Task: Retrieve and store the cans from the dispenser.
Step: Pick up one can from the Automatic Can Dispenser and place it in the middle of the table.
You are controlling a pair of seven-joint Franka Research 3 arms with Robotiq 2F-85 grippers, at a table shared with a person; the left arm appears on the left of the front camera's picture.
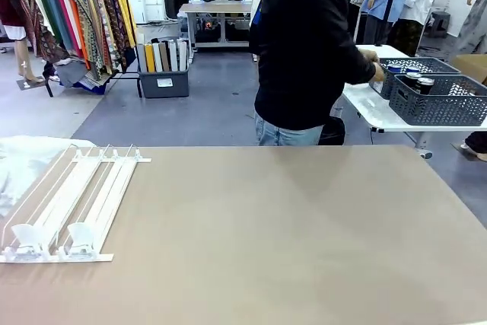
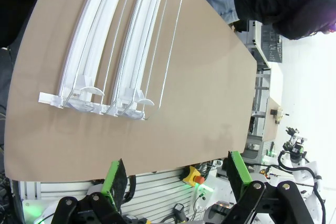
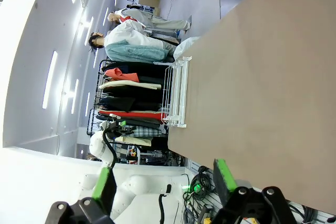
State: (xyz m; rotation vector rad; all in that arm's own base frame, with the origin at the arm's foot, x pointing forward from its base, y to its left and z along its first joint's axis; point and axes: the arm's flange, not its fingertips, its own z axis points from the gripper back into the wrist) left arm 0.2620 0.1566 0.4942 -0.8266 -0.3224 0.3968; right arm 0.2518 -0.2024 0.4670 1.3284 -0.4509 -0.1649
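Note:
The dispenser (image 1: pixel 72 199) lies at the table's left side, a white-and-clear rack with its rails bare and two white stoppers at the near end. In the left wrist view the dispenser (image 2: pixel 121 51) sits well beyond my left gripper (image 2: pixel 176 174), which is open and holds nothing. My right gripper (image 3: pixel 164 179) is open too, short of the tabletop, with the dispenser (image 3: pixel 177 93) far off at the table's edge. Two dark cans (image 1: pixel 420 81) with silver tops stand in a grey basket (image 1: pixel 445 104) on a side table. The person's hand (image 1: pixel 373 66) reaches toward the baskets.
A person in a black top (image 1: pixel 304 43) stands at the far edge, turned to the right. The brown table (image 1: pixel 289 241) spreads wide to the right of the rack. Crumpled clear plastic (image 1: pixel 23 165) lies at the far left. A white side table (image 1: pixel 373 112) carries the baskets.

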